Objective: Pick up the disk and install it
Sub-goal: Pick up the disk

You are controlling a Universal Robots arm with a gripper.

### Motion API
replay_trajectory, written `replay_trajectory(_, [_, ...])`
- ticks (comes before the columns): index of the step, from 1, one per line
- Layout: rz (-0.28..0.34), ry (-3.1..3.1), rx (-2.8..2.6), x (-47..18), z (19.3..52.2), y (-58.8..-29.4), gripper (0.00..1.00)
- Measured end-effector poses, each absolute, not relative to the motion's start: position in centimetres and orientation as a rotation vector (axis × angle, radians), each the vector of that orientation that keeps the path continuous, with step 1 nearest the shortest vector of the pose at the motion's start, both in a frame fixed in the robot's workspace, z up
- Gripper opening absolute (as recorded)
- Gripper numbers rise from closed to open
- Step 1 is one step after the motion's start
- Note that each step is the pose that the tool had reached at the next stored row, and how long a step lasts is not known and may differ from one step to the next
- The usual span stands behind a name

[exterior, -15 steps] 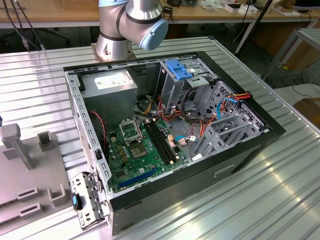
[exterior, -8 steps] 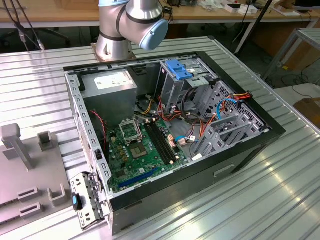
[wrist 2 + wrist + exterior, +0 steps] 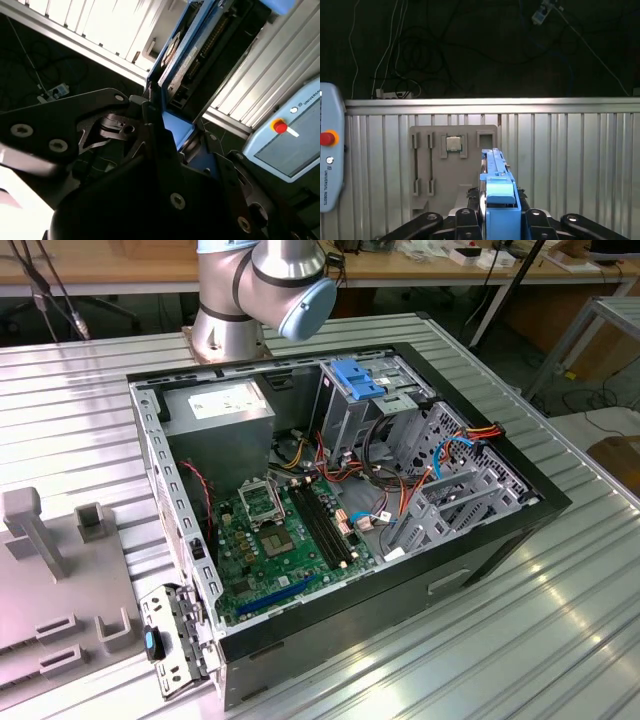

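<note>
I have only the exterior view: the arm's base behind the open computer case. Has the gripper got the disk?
Observer: Yes. In both wrist views the gripper is clamped on the blue-framed disk.
Operator: What lies beyond it?
Observer: In the first wrist view, a grey fixture plate on the ribbed table, with a processor chip seated in one pocket.
Operator: Anything else nearby?
Observer: A teach pendant with a red stop button, seen in both wrist views.
</note>
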State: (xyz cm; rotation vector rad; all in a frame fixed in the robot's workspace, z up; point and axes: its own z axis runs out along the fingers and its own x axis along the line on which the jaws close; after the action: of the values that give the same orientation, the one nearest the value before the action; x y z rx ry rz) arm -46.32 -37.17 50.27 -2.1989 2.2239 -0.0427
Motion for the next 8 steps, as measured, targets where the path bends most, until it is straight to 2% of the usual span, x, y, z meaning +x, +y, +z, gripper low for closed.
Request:
replay_trajectory(3, [-0.04, 2.224, -2.199, -46.3, 51.9, -37.2, 0.37])
replay_trajectory(8, [-0.038, 2.223, -2.198, -46.0, 51.9, -37.2, 0.37])
